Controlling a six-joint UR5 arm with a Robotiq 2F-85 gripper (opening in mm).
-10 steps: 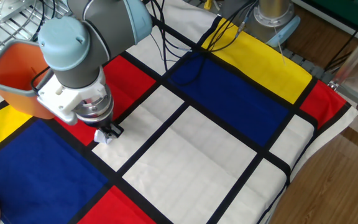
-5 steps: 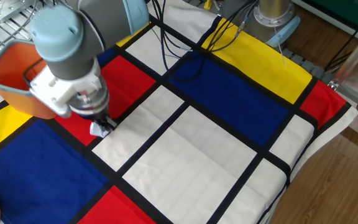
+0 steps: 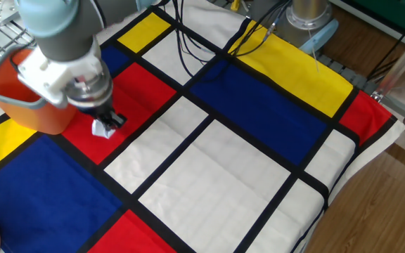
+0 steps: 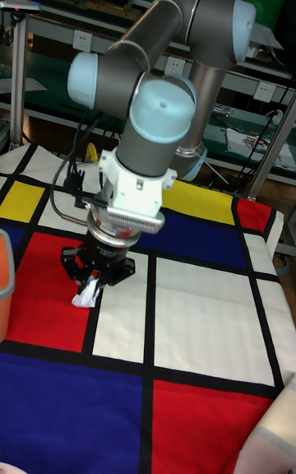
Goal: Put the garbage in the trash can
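End effector (image 3: 110, 121) clamped on the garbage (image 3: 103, 129), a white paper wad sticking out below the fingertips, over the red patch at left of frame. Trash can (image 3: 20, 98) sits just up-left of it, orange w/ grey rim, partly behind the wrist; next move prob. a short carry that way plus enough height to clear the rim. Worktop (image 3: 259, 161) covered w/ colour-block cloth; cables at top centre. Tall view: garbage (image 4: 85, 295) hangs under end effector (image 4: 92, 276), can's edge (image 4: 4, 276) at far left.
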